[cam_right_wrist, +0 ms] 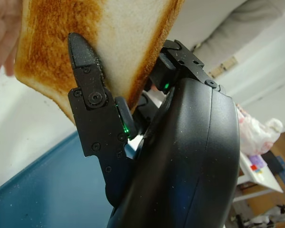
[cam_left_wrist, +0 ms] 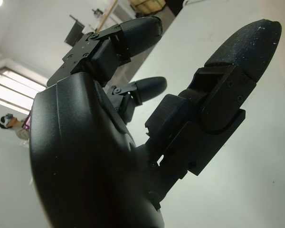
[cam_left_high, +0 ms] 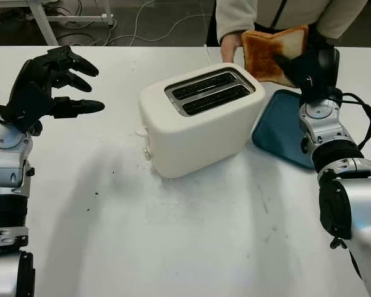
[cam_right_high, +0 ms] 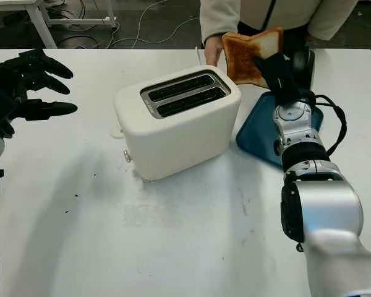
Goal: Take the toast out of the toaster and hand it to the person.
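white table [cam_left_high: 173,235], dark floor [cam_left_high: 167,25]

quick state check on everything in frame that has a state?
toast: out of the toaster, held up by the right hand, at the person's hand
toaster: upright, both slots empty
blue tray: flat, nothing on it
left hand: open, raised over the table

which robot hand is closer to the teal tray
Right. The right hand holds the toast just above the teal tray's far edge; the left hand is open, to the left of the toaster.
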